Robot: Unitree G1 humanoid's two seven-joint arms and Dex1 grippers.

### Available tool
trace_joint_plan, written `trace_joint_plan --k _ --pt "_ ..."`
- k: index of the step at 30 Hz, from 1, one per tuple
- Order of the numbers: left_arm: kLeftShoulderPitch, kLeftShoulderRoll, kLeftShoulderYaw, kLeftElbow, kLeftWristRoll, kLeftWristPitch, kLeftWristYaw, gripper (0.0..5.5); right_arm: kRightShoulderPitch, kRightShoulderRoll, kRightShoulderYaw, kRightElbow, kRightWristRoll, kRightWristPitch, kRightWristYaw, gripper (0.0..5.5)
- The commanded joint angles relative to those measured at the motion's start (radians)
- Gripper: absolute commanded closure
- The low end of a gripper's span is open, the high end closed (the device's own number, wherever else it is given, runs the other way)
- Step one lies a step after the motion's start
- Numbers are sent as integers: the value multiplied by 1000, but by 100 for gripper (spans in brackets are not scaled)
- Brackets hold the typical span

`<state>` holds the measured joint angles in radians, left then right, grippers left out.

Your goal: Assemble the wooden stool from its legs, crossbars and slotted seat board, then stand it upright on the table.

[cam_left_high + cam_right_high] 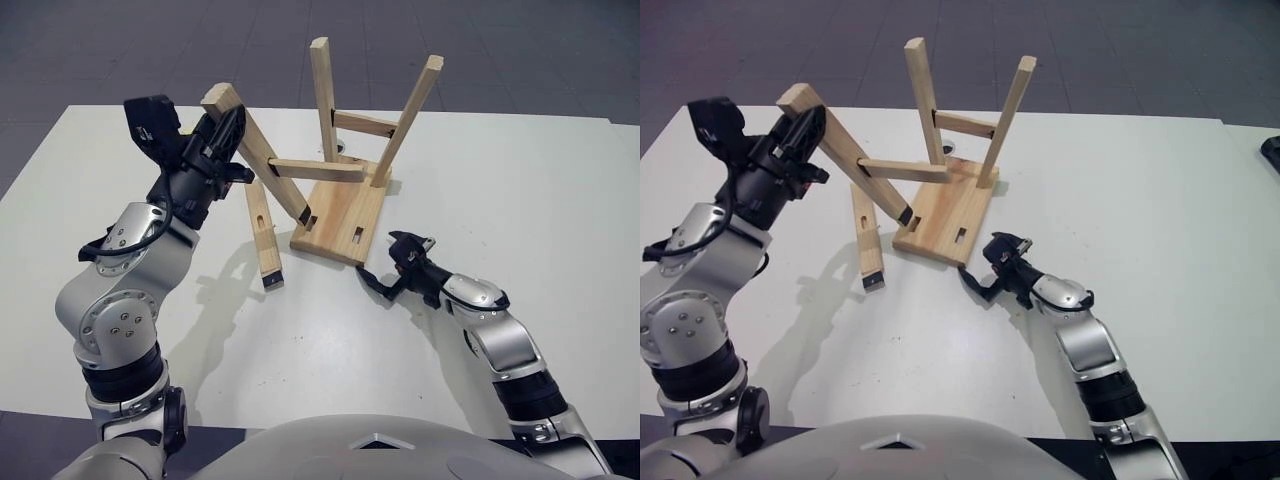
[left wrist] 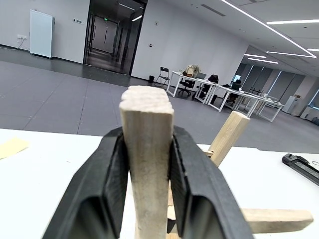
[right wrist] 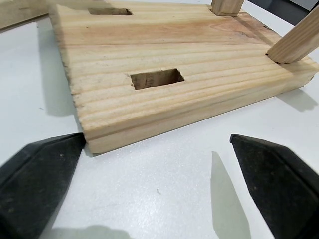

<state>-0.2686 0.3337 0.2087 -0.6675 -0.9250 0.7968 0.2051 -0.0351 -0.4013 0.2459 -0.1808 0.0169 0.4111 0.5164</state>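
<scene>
Your seat board (image 1: 335,215) lies flat on the white table (image 1: 520,200) with its underside up. Two legs (image 1: 322,95) (image 1: 408,118) stand in the slots along the board's far edge, joined by a short crossbar (image 1: 365,124). A third leg (image 1: 265,160) leans steeply away from the board's left side. Its lower end meets the board at a slot there, though you cannot tell whether it is seated. A second crossbar (image 1: 315,170) runs from that leaning leg toward the standing pair. The fourth leg (image 1: 264,235) lies loose on the table just left of the board.

Your left gripper (image 2: 147,144) is raised left of the board, jaws clamped on the top end of the leaning leg. Your right gripper (image 3: 157,164) sits low at the board's near corner, jaws wide apart. One finger (image 3: 40,169) is just beside that corner. An unfilled slot (image 3: 157,78) faces it.
</scene>
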Motion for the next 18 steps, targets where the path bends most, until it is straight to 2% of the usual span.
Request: trace_joint_plan --k 1,9,18 --pt "8 -44 -31 6 37 -21 12 447 -21 13 4 17 -15 -2 -13 10" --pt "61 -89 -77 5 129 -53 -13 448 -32 31 24 16 -21 -1 -2 10" --pt "37 -96 -55 7 157 -78 -46 448 -31 23 19 16 -22 -2 5 10"
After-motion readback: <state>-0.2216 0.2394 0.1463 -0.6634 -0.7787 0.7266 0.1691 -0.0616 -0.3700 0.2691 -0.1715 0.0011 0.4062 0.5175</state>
